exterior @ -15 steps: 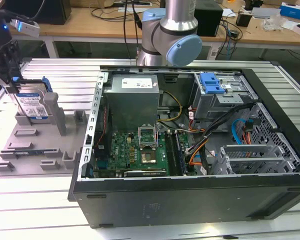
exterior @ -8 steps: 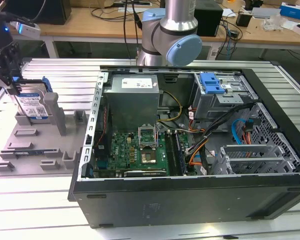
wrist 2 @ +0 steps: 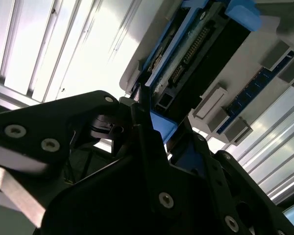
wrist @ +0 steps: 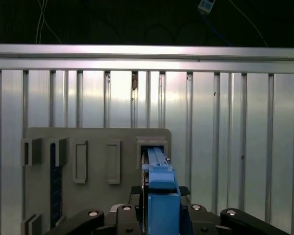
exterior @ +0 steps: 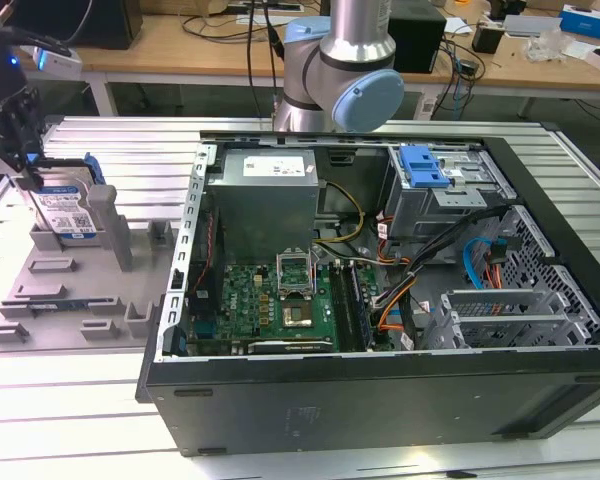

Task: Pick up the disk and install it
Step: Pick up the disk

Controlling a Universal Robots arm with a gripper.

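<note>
Grey rack [exterior: 50, 290]: noted gripper [exterior: 27, 178] clamped on upright disk [exterior: 68, 210] seated there; judged pick-up stage, needing straight upward pull.

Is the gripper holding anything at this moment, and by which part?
The gripper appears shut on the disk, gripping the blue carrier rail along its upper edge. The disk stands upright in the gray fixture.

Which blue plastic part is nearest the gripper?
The rail framing the disk, standing upright in the grey fixture at the gripper; the blue latch sits inside the computer case.
</note>
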